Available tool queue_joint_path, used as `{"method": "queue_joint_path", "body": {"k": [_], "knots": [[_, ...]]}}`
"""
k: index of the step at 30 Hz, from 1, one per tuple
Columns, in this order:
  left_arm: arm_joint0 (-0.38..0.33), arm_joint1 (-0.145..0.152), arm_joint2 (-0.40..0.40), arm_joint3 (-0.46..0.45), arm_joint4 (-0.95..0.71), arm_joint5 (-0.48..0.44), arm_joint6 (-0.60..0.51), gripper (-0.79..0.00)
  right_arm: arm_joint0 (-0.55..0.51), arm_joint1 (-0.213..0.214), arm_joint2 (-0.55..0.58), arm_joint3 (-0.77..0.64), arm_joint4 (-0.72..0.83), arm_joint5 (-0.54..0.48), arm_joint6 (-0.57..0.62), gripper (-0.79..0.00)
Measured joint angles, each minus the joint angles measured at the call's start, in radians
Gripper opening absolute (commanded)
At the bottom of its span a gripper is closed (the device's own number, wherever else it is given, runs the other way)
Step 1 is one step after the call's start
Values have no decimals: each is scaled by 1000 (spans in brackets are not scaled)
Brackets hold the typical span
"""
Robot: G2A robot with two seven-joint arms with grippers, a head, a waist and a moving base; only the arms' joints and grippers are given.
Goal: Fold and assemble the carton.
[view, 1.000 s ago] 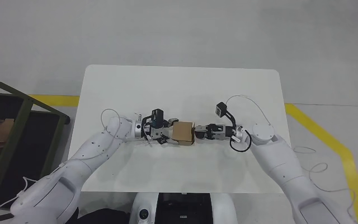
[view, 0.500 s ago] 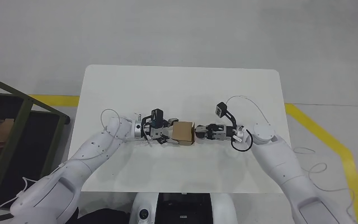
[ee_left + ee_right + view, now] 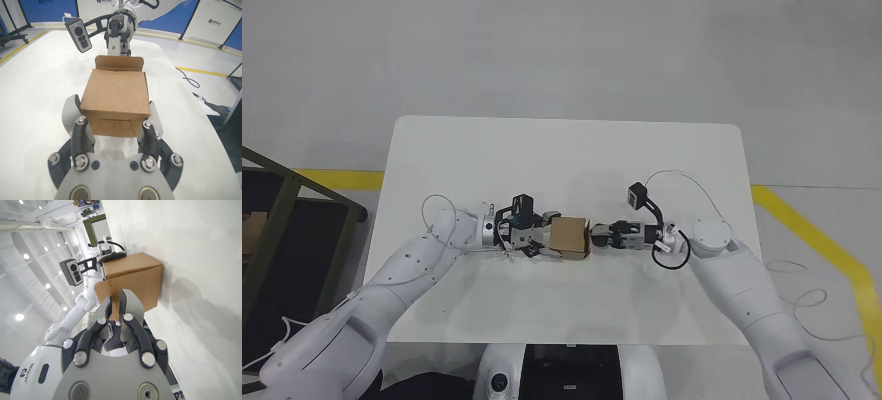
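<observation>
The left end effector (image 3: 113,106) is held partly open, its two fingers set against opposite side walls of the small brown cardboard carton (image 3: 116,91) at its open end, so that the carton is gripped between them. Where the pads actually meet the cardboard is hidden by the carton's overhanging top panel. The right end effector (image 3: 115,298) is closed almost fully, and the rounded flap (image 3: 101,291) at the carton's other end is in front of its fingertips. In the left wrist view this flap is seen standing upright, and the right fingertips are covered by it. The inside of the carton is seen only as a shadowed mouth, and its underside cannot be made out. In the top view the fingers of both arms are too small to be judged.

The carton is held above the white rectangular surface (image 3: 462,160), between the two end effectors, near the middle from side to side and closer to the robot's edge than to the far one, well apart from all four edges. A yellow floor line (image 3: 342,179) is seen beyond the surface's left side.

Compared with a second ago, no shift of the carton or the left end effector can be detected. The right end effector is seen a trace further from the carton's body.
</observation>
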Motion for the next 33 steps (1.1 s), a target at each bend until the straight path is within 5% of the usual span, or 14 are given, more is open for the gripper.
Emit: {"method": "queue_joint_path", "body": {"k": [5, 10, 14, 33], "knots": [[0, 0, 0, -1, 0, -2, 2, -234, -7, 2, 3, -12, -15, 8, -4, -702], [0, 1, 0, -2, 2, -4, 0, -234, -16, 6, 14, -27, -18, 7, 0, -548], [0, 1, -1, -2, 2, -4, 0, -234, -26, 11, 25, -40, -25, 7, 0, -514], [2, 1, -2, -5, -1, -6, -7, -240, -41, 23, 31, -68, -110, 48, -28, -517]]}}
